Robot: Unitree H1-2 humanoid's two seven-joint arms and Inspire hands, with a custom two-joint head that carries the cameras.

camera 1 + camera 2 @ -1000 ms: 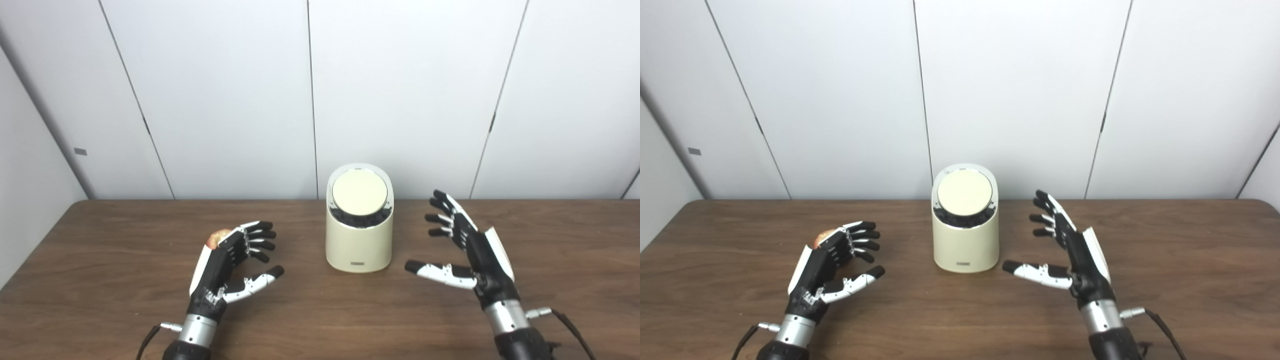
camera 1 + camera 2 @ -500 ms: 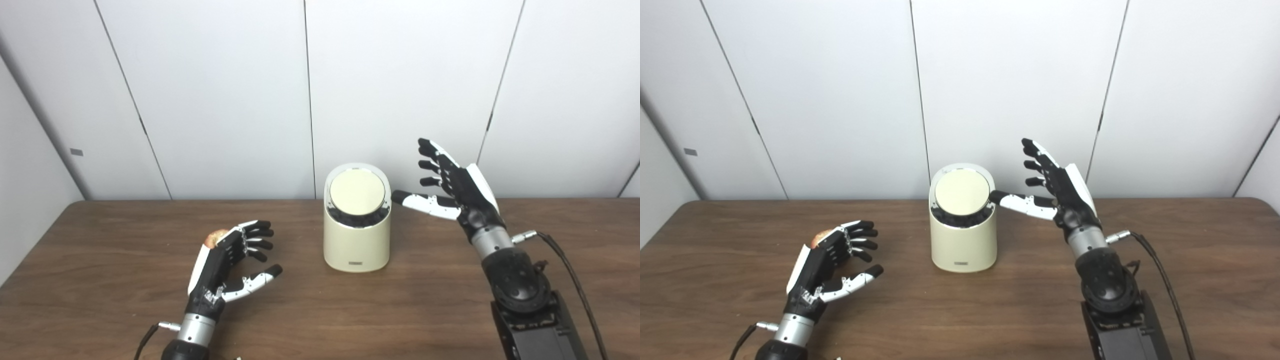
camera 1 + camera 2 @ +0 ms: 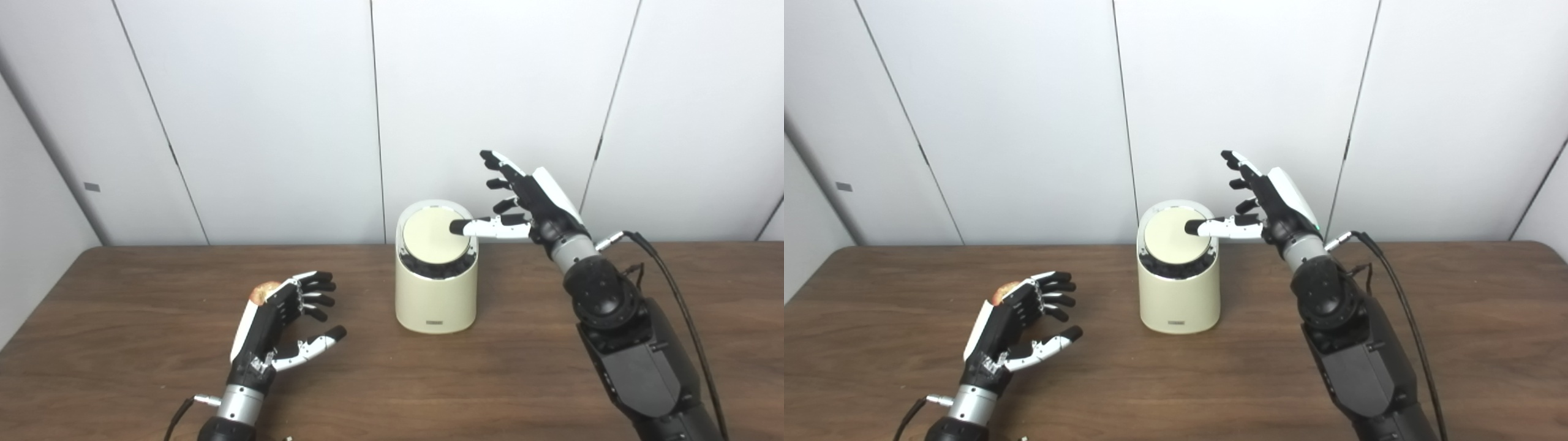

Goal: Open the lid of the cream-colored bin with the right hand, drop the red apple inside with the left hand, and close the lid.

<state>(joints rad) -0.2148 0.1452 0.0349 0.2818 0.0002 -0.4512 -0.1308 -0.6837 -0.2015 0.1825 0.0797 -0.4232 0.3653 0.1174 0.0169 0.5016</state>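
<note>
- Dark wood-grain table [image 3: 429,380]: spans the whole foreground and carries every item listed below.
- Left hand [image 3: 275,324]: nearest the cameras, on the left half of the table, well apart from the bin. Palm faces right. Fingers are loosely curled and spread; the thumb points right, apart from the fingers. The hand holds nothing.
- Red apple [image 3: 264,292]: only a small reddish-yellow part shows above and behind the knuckles of the left hand. It sits just beyond the back of that hand, on its far left side. Contact between hand and apple cannot be determined from either view.
- Right arm [image 3: 631,355]: black, enters from the bottom right and rises toward the bin. A black cable runs along its right side.
- Cream-colored bin [image 3: 436,300]: upright cylinder at table centre, farther back than the left hand. Its top slopes toward the cameras.
- Lid [image 3: 432,237]: round, pale cream, seated in the sloped top of the bin and closed. A dark band shows below its front edge.
- Right hand [image 3: 533,208]: raised above the table at the bin's upper right. Fingers are spread wide and point up and left, grasping nothing. The thumb extends left, its dark tip over the right part of the lid, at or just above the surface.
- White panelled wall [image 3: 490,92]: behind the table, divided by thin dark seams.
</note>
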